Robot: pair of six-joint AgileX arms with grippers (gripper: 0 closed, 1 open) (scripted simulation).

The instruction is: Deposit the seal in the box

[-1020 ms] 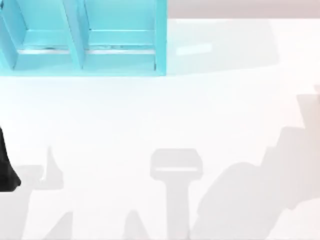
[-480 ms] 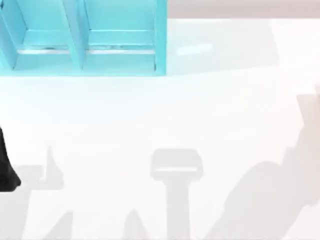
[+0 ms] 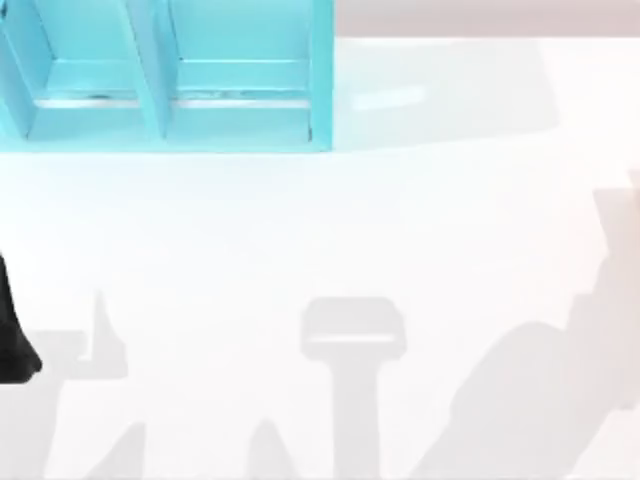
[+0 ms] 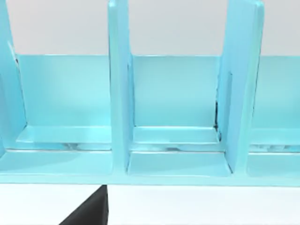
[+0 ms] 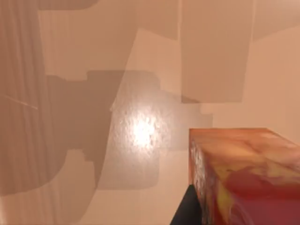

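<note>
Top view: cyan box [image 3: 165, 75] at far left of white table [image 3: 330, 230], open compartments split by dividers; left arm [image 3: 12, 335] parked at left edge.
Left wrist view: box compartments close ahead; left grip state cannot tell.
Right wrist view: reddish-brown seal [image 5: 246, 176] close against lens above table; whether pinched cannot tell.

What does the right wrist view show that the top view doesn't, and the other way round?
Right wrist view: a reddish-brown rectangular block seen close up, apparently held above the tabletop. Top view: a light-blue open-topped box with dividers at the upper left, and a black part of the left arm at the left edge. Shared: the pale table with grey shadows lying across it.
</note>
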